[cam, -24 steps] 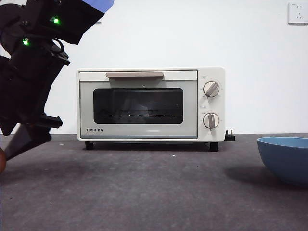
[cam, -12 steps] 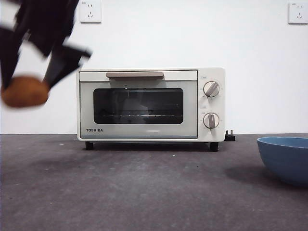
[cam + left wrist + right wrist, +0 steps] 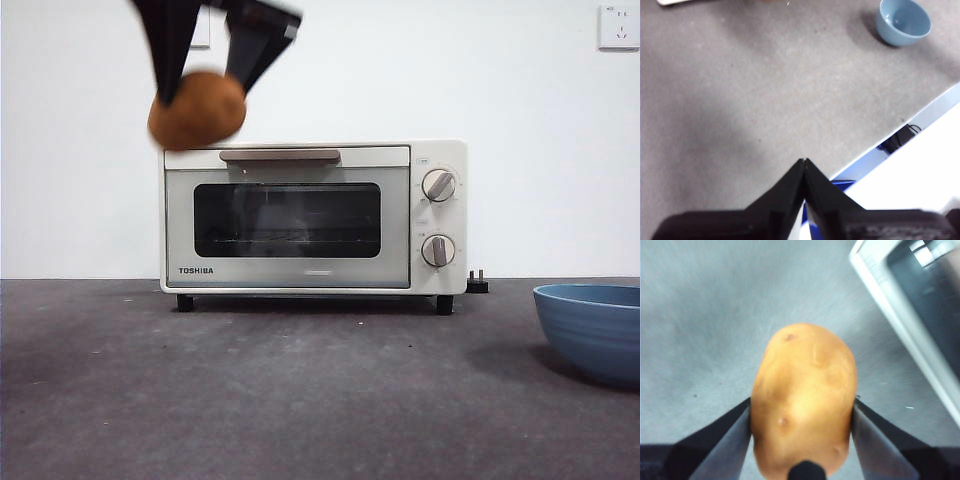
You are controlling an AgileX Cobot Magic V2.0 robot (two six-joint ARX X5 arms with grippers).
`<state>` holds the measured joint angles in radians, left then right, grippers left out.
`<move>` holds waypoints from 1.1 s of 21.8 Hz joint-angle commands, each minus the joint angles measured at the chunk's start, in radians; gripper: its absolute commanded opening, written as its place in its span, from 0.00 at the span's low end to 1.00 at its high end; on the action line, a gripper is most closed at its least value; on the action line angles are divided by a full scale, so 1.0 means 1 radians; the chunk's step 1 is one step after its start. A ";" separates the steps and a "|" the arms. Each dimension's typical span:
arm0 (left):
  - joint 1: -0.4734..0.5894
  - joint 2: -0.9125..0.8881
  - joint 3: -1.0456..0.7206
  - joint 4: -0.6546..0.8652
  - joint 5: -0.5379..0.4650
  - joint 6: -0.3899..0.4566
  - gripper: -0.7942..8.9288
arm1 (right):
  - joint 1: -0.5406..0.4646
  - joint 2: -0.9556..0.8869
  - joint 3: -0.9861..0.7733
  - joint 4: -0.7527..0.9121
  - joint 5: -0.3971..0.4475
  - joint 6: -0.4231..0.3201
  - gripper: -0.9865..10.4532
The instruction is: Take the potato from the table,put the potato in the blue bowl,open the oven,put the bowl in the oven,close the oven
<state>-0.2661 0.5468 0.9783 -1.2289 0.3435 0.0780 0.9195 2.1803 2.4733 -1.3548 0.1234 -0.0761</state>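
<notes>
Cream-white boxy TOSHIBA toaster oven (image 3: 313,218) stands on the flat dark grey speckled bench (image 3: 300,400), toward its back, against the white wall (image 3: 520,150). Door faces forward; two round knobs (image 3: 439,185) stacked on its right side, bar handle (image 3: 280,155) along the door's top.

Wide round blue bowl (image 3: 590,330) sits on the bench at far right, nearer than the oven and well apart from it.

Small rounded orange-brown potato (image 3: 197,109) hangs in the air above the oven's upper left corner, between the jaws of the right gripper (image 3: 210,70), which comes down from above.

Left gripper (image 3: 804,167) hovers over bare bench, well apart from the bowl (image 3: 903,22).

Small black plug (image 3: 478,283) just right of the oven's base.
</notes>
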 commanded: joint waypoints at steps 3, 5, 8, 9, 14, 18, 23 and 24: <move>-0.004 0.040 0.000 0.072 0.037 0.012 0.08 | -0.041 -0.213 -0.158 -0.022 -0.001 -0.017 0.08; -0.004 0.066 0.000 0.115 0.088 0.012 0.08 | -0.071 -0.328 -0.266 -0.022 0.000 -0.026 0.08; -0.004 0.114 0.000 0.185 0.193 0.000 0.08 | -0.147 -0.512 -0.467 -0.021 -0.001 -0.029 0.08; -0.004 0.130 0.000 0.198 0.222 -0.005 0.08 | -0.177 -0.572 -0.542 -0.015 -0.003 -0.030 0.08; -0.004 0.196 0.000 0.218 0.263 -0.008 0.08 | -0.373 -0.920 -1.024 0.191 -0.075 -0.029 0.08; -0.004 0.215 0.000 0.237 0.263 -0.008 0.08 | -0.520 -1.049 -1.243 0.284 -0.122 -0.031 0.08; -0.004 0.234 0.000 0.276 0.262 -0.014 0.08 | -0.682 -1.096 -1.437 0.413 -0.268 -0.019 0.08; -0.004 0.235 0.000 0.282 0.262 -0.019 0.08 | -0.705 -1.095 -1.463 0.439 -0.282 -0.006 0.08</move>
<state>-0.2661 0.7822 0.9783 -0.9558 0.5983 0.0666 0.2256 1.0851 1.0328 -0.9382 -0.1368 -0.0971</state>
